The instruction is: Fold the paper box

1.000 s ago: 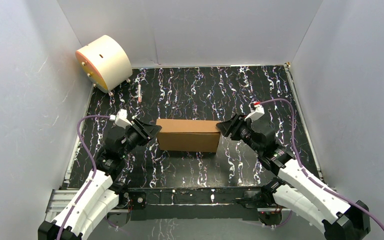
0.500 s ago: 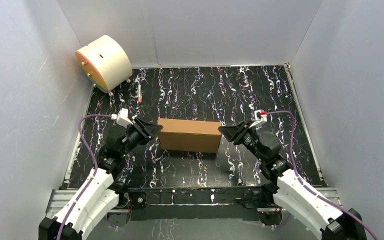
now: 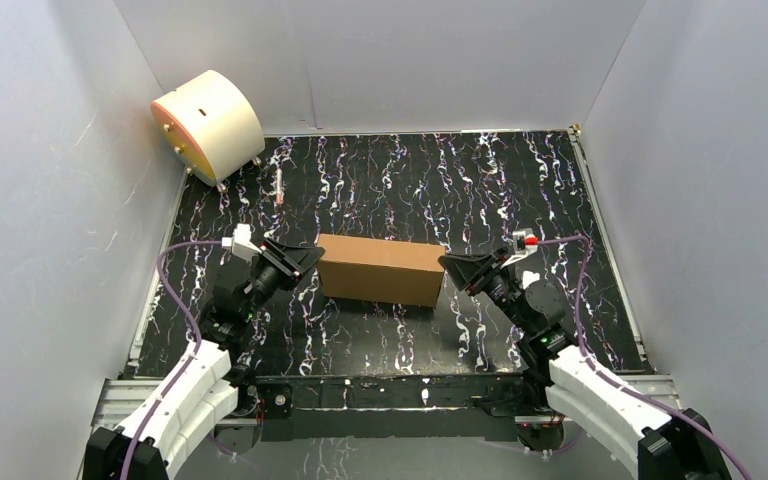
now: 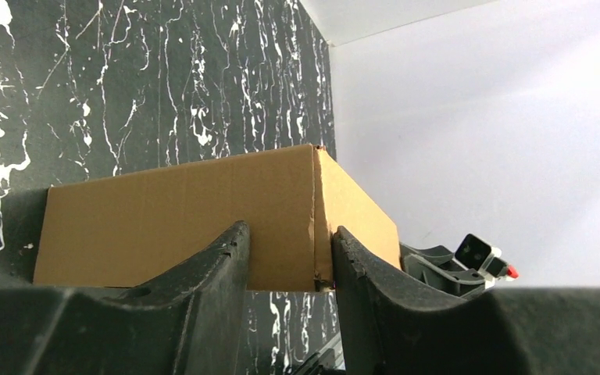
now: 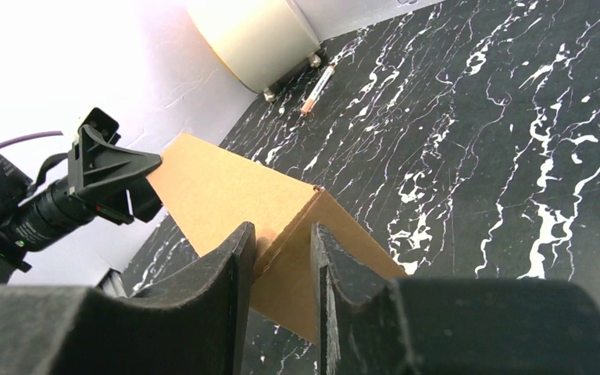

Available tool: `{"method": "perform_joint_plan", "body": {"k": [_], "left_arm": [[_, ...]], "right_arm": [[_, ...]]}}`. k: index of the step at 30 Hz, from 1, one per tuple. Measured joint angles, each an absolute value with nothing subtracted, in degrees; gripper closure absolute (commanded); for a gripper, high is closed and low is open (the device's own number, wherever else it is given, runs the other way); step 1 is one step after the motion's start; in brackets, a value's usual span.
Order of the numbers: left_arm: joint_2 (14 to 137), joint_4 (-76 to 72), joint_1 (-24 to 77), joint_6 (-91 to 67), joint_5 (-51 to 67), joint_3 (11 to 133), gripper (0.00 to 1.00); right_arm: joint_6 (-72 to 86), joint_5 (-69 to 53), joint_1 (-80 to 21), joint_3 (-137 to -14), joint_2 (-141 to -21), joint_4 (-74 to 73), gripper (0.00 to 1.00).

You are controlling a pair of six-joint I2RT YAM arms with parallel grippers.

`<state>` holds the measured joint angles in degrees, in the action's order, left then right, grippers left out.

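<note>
your box (image 3: 380, 270) stood closed in the middle of the table (image 3: 520, 180), apparently fully folded. left gripper (image 3: 310, 257) and right gripper (image 3: 448, 263) flanked its ends, jaws narrowly parted, holding the box. release was still to come.

1. Plain brown corrugated cardboard box (image 3: 378, 268): uniform tan all over.
2. Flat black counter (image 3: 410, 180): white marble-like streaks.
3. Cream cylindrical drum (image 3: 210, 120): orange round face.
4. Left end effector (image 3: 312, 258), right end effector (image 3: 447, 263): matte black.
</note>
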<state>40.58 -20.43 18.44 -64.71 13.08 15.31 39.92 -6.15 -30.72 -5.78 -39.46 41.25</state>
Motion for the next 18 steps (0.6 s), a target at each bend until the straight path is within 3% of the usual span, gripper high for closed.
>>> {"method": "perform_joint_plan", "body": {"k": [14, 18], "left_arm": [[39.86, -23.59, 17.96, -68.10, 12.25, 13.06, 1.00], [40.27, -25.12, 16.60, -69.23, 13.04, 12.45, 1.00]], "right_arm": [[29.85, -8.01, -30.00, -10.55, -45.91, 40.91, 0.63], [28.18, -8.23, -29.98, -11.29, -49.91, 44.42, 0.69]]}}
